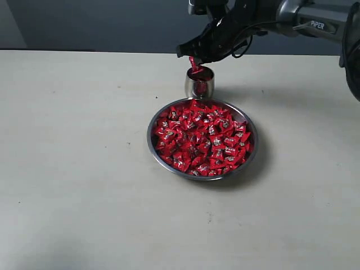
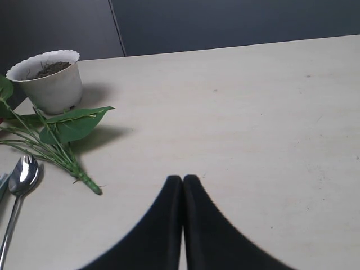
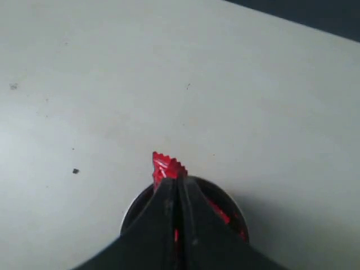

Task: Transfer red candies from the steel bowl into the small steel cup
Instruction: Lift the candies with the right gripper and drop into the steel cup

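One pale table [image 1: 73, 169] filled most of the ext. view. The right arm [image 1: 318, 25] came in from the upper right, with white "PIPER" lettering readable on its grey link. The steel bowl [image 1: 149, 135] sat centre frame, heaped w/ red candies [image 1: 201, 138]; the silver-white marks on the wrappers were too small to read. The left wrist view showed a white pot [image 2: 50, 84] w/ soil, a leafy stem [image 2: 67, 126] lying beside it & a spoon [image 2: 22, 174] near the stem. The small steel cup [image 1: 199, 85] stood just above the bowl in frame, touching its rim or nearly so; couldn't tell which. The right gripper [image 1: 194, 56] hung directly over the cup, jaws clamped on a single candy [image 1: 194, 65] whose lower end reached the cup's mouth; more red showed inside. The left gripper [image 2: 183, 183] had its fingers pressed together w/ nothing between them.
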`<state>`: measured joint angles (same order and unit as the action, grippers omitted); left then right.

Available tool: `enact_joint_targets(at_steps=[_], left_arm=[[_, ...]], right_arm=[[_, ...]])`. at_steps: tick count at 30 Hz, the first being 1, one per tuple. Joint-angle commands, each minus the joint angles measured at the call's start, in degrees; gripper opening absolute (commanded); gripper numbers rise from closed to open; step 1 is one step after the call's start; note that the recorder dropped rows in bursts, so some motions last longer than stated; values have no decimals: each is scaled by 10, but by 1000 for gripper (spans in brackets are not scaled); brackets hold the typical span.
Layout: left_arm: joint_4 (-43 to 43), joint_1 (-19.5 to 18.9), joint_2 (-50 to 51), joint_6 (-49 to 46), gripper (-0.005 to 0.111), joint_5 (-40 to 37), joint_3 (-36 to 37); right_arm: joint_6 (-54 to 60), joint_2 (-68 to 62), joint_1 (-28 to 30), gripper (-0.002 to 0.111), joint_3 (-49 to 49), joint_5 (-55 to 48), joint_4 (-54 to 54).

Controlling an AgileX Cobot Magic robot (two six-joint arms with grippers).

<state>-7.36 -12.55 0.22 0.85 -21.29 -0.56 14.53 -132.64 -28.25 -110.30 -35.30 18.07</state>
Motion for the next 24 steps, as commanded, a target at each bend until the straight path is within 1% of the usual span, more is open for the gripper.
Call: enact_joint_targets(at_steps=[1,4,5,6,8,15,17,20,22,23,24], left_arm=[[3,1,-2,2,0,3,3],[3,1,-2,2,0,3,3],[3,1,-2,2,0,3,3],[3,1,-2,2,0,3,3],[3,1,-2,2,0,3,3],[3,1,-2,2,0,3,3],[3,1,-2,2,0,3,3],[3,1,-2,2,0,3,3],[3,1,-2,2,0,3,3],[3,1,-2,2,0,3,3],[3,1,-2,2,0,3,3]], right_arm=[[-1,-2,2,19,-10,-11,-7],[-1,2,2,45,-10,-26,-13],[-1,5,2,49,-10,-31,-16],[-1,10,2,52,-10,-38,-16],[-1,22,2,49,-10,-60,-16],[-1,65,2,20,-7,-166,-7],[-1,72,2,15,-2,-190,-7],[6,95,2,15,36,-199,15],[18,126,2,15,97,-188,34],[32,153,2,15,153,-172,44],[37,168,1,15,183,-160,45]])
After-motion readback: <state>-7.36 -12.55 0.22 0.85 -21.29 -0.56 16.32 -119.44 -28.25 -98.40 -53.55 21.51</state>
